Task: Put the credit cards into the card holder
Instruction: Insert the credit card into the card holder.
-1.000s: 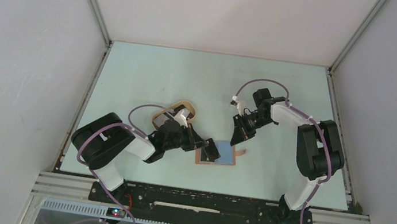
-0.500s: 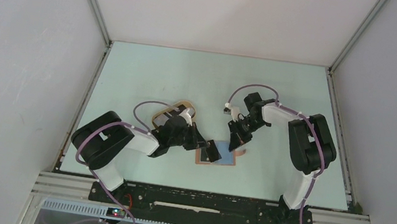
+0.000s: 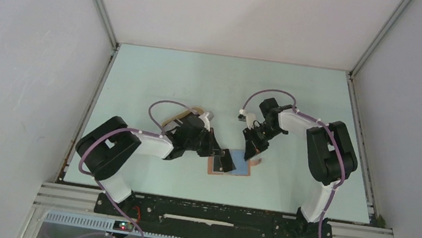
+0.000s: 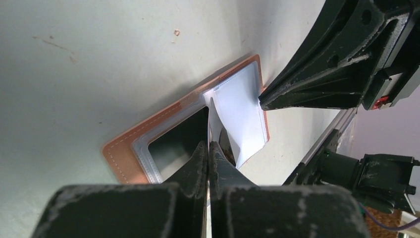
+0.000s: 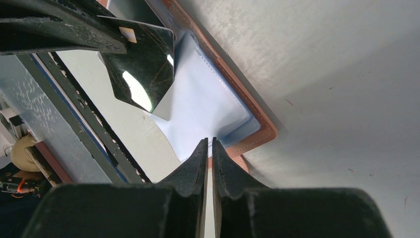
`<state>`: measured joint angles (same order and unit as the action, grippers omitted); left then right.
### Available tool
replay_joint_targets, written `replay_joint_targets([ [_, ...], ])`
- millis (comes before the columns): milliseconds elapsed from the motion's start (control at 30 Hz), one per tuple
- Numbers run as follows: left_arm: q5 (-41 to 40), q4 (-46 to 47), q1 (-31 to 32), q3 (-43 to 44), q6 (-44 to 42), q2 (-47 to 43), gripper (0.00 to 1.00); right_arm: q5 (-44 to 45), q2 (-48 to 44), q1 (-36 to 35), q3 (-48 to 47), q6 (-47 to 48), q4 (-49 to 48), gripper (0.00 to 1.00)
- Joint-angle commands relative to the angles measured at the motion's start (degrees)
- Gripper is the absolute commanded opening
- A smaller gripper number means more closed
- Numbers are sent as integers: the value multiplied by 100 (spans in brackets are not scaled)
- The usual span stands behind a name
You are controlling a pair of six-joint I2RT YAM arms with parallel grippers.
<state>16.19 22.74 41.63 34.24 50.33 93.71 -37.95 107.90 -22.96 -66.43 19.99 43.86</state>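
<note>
Left claw point(image 4: 207, 145) clenched a glossy black rectangular credit card point(image 5: 141, 64), corner aimed at the reddish-brown leather card holder point(image 4: 121, 153) lying open on the tabletop point(image 3: 201, 81), while right claw point(image 5: 208, 144) pinched its pale-blue pocket lip point(image 5: 225, 130), likely to spread it.

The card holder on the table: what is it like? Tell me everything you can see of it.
The card holder is a small wallet lying open and flat on the pale table, between the two arms. Its rim looks like reddish-brown leather with light stitching, and inside are pale blue pockets. The right gripper seems to pinch one pocket's edge, which stands raised. The left gripper holds a glossy black card with a corner at that pocket.
</note>
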Motion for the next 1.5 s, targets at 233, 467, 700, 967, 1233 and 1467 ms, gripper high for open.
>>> replay_joint_targets([
  [233, 590, -1064, -35, 605, -669, 183, 0, -26, 7, -50, -203, -107, -54, 13],
  [467, 792, -1328, -41, 905, -813, 535, 0, 19, 67, -66, -204, -123, -94, 14],
  [700, 844, -1452, -43, 1023, -796, 688, 0, 93, 127, -86, -231, -144, -119, 14],
  [967, 707, -1599, -46, 892, -667, 566, 1, 128, 126, -92, -224, -162, -141, 14],
  [1233, 790, -1674, -56, 965, -641, 671, 1, 157, 121, -150, -230, -180, -179, 15],
  [1467, 809, -1708, -94, 867, -594, 664, 2, 187, 143, -182, -253, -188, -171, 15],
])
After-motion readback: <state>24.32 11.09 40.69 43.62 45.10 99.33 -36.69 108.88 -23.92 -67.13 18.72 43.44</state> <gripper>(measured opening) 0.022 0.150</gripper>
